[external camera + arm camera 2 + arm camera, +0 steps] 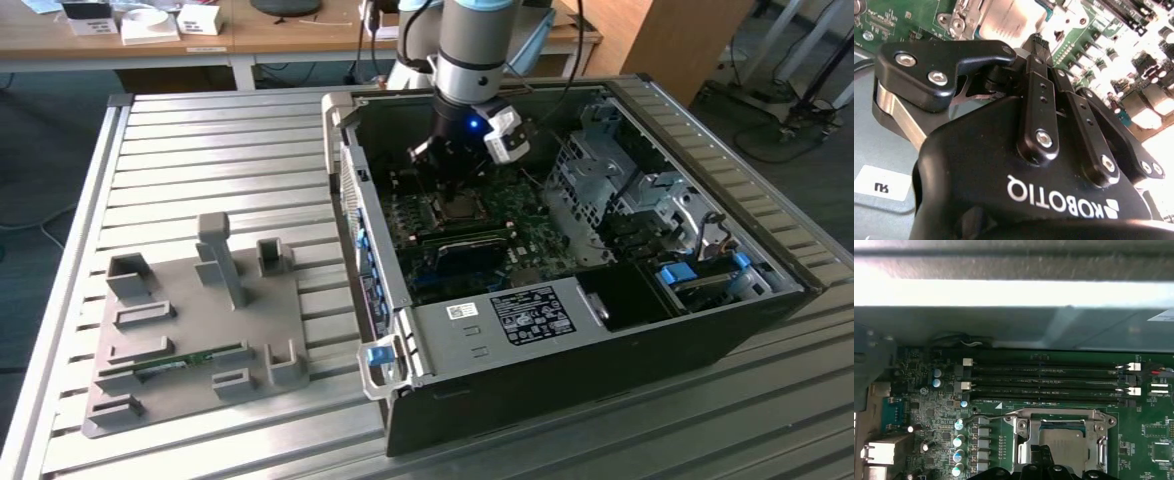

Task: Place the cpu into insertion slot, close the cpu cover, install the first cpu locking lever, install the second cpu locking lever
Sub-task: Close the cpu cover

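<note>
Inside the open black computer case, my gripper hangs just above the insertion slot on the green motherboard. In the first wrist view the cpu lies flat in the slot, its silver-grey top showing through the window of the cpu cover, which lies down over it. A thin wire locking lever runs along one side of the socket. The black fingertips of the gripper sit close over the cover's edge. In the second wrist view the gripper has its two fingers drawn together, nothing seen between them.
Long black memory slots run beside the socket. The case's side wall and a metal drive cage flank the arm. A grey fixture block stands on the slatted table at the exterior view's left.
</note>
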You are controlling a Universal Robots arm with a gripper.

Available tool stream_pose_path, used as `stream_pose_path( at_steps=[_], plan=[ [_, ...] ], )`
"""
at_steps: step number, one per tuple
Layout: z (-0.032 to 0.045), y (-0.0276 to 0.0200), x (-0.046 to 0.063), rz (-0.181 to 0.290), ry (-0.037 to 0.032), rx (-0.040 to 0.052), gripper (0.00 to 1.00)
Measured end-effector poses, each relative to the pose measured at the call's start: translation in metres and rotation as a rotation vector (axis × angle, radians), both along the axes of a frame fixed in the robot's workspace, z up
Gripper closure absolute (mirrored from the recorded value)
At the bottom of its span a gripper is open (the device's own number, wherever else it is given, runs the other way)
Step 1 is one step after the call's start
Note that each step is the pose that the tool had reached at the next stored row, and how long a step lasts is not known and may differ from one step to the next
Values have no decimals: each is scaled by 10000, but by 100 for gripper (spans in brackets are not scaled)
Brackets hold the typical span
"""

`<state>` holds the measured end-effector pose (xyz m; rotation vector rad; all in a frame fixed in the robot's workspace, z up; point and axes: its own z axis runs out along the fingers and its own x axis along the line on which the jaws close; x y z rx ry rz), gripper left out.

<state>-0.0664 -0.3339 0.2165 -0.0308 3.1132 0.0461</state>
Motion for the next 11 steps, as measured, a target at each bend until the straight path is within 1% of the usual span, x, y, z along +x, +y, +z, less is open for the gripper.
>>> stream_pose_path(
  at_steps=[4,11],
  plan=[
    [-22,-6,-5,-1,-1,0,90],
    [-50,-10,-44,-1,0,0,90]
  ],
)
